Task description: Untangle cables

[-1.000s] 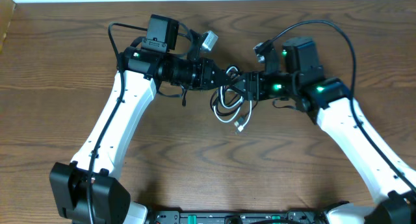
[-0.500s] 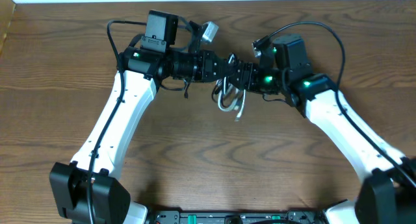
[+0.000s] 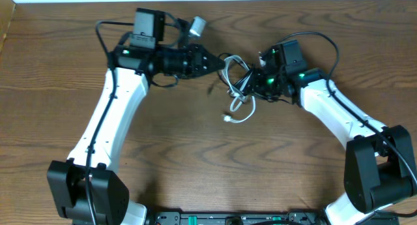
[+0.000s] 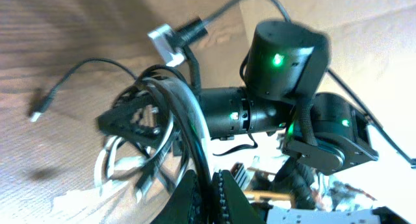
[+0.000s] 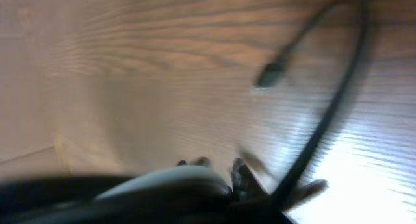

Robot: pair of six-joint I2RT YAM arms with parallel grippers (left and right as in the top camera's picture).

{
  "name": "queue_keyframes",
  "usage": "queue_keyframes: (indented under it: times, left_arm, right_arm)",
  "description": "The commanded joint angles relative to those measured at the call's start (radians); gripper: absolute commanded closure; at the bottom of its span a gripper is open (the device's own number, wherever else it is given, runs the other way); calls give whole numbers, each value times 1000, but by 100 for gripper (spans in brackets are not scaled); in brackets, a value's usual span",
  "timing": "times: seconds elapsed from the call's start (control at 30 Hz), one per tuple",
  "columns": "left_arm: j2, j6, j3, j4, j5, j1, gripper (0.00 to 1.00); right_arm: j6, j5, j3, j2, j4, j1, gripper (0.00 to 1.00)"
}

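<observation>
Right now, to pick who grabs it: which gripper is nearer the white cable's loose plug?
Right. The right gripper sits just beyond the white plug, to its right; the left gripper, shut on the cables, is farther beyond.

cables (image 3: 237, 89) btwn L gripper (image 3: 217, 60) & R gripper (image 3: 251, 82) | above table (image 3: 195, 163), far-centre

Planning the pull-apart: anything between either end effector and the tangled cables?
Nothing visible. The left end effector is clamped on the cables. The right end effector sits against the bundle's other side, but its wrist view is too blurred to confirm a grip.
</observation>
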Motion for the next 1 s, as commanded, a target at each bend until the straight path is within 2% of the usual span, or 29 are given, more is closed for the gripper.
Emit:
queue_keyframes:
  times: [0.0, 0.13, 0.33, 0.4, 0.47, 0.53, 0.73, 0.77, 0.87, 0.93, 0.97]
  left_arm:
    - [-11, -9, 9, 8, 58, 74, 93]
    - [-11, 0, 9, 8, 56, 94, 92]
    - [-11, 32, 9, -39, 16, 88, 93]
    - [-11, 56, 9, -64, -8, 80, 92]
    - [-11, 67, 9, -97, -77, 58, 91]
    - [-11, 67, 9, -109, -129, 39, 83]
    - [-11, 68, 9, -92, -164, -32, 40]
    - [-11, 71, 9, -89, -166, -58, 29]
    - [-6, 71, 9, -89, -166, -106, 18]
    - [9, 70, 9, -90, -166, -150, 5]
    - [18, 70, 9, -90, -166, -170, 4]
  right_arm:
    - [-90, 99, 0, 23, -54, -68, 97]
    - [-182, 19, 0, 23, -71, -101, 99]
    - [-229, 30, 0, 3, -135, -100, 99]
    - [-236, 79, 1, -14, -181, -100, 99]
    - [-236, 235, 5, -47, -278, -95, 99]
    - [-237, 355, 12, -70, -357, -87, 99]
    - [-277, 452, 20, -87, -456, -60, 99]
    - [-276, 469, 20, -87, -459, -44, 99]
    - [-256, 470, 20, -87, -444, -21, 99]
    - [-245, 471, 20, -87, -439, -11, 98]
    - [-245, 470, 20, -87, -439, -10, 98]
